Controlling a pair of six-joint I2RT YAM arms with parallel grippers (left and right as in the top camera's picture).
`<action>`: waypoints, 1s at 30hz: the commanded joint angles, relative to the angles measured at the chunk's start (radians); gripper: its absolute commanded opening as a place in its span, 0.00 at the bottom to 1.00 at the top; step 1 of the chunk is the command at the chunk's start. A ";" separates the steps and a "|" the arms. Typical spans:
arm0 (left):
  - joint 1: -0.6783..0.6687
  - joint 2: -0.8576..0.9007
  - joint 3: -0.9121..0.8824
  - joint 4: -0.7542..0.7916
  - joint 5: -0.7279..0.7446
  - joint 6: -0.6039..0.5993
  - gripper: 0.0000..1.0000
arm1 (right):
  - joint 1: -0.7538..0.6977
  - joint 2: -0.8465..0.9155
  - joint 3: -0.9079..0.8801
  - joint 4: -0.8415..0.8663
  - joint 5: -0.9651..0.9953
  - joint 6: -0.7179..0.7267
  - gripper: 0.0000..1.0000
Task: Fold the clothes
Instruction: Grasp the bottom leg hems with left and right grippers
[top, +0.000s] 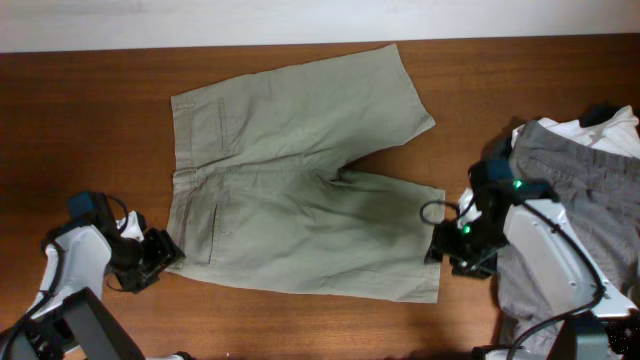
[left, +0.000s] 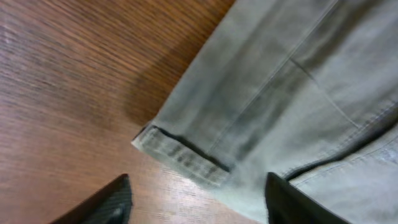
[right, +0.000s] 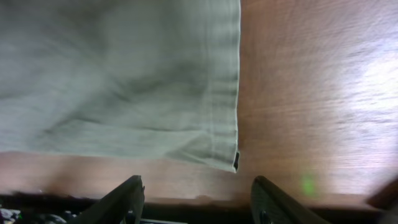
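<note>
The left gripper and right gripper sat open and empty by the two lower corners of the flat shorts in the middle of the picture, likely so each could grab one.

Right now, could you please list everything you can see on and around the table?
shorts: one, khaki-beige, spread flat mid-table, waistband to the left, legs to the right.
grey trousers: one, grey, heaped at the table's right edge.
white garment: one, white, at the far side of that heap.
table: one, brown wood, under everything.
left gripper: one, black, open, at the shorts' near waistband corner.
right gripper: one, black, open, at the hem corner of the near leg.
</note>
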 joint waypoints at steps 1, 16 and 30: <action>0.005 -0.003 -0.051 0.056 0.019 -0.060 0.61 | -0.003 -0.006 -0.104 0.055 -0.043 0.008 0.59; 0.005 0.082 -0.002 0.056 0.119 -0.046 0.00 | -0.003 -0.006 -0.148 0.100 -0.042 0.032 0.60; 0.005 0.081 -0.002 0.049 0.127 0.043 0.00 | -0.003 -0.006 -0.357 0.383 -0.060 0.169 0.30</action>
